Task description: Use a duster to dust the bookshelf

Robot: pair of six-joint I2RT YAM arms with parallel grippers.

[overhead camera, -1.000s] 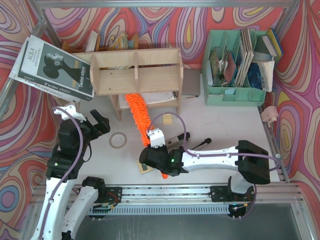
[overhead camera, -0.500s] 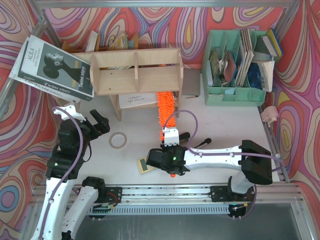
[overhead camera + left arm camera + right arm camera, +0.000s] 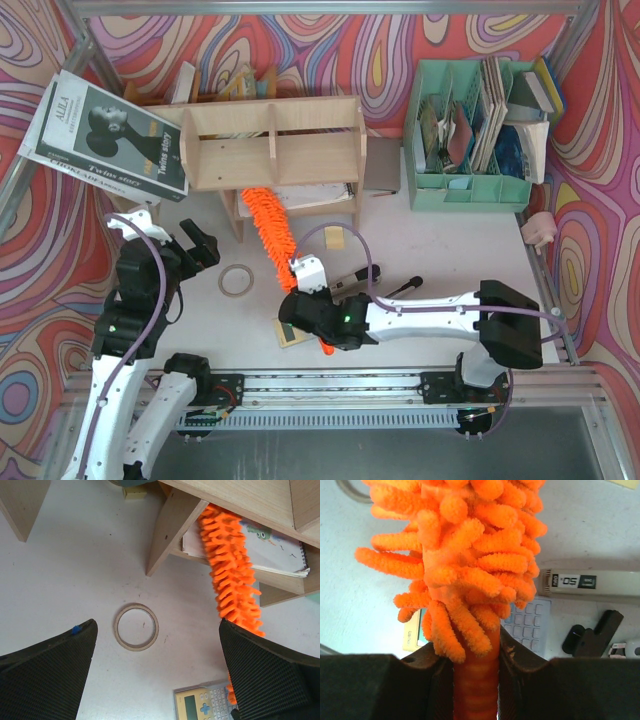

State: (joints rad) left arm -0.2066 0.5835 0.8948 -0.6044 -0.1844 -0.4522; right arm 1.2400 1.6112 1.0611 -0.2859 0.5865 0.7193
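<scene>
Tape ring [image 3: 135, 627] and calculator [image 3: 200, 707] on white table [image 3: 450, 250]; magazine [image 3: 105, 135] left, green organiser [image 3: 470, 190] right.

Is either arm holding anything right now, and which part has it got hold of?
The right gripper holds the duster by its orange handle, just below the fluffy head. The left gripper is open and holds nothing.

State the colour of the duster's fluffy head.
Bright orange. The duster shows best in the right wrist view, where its fluffy strands are seen close up.
</scene>
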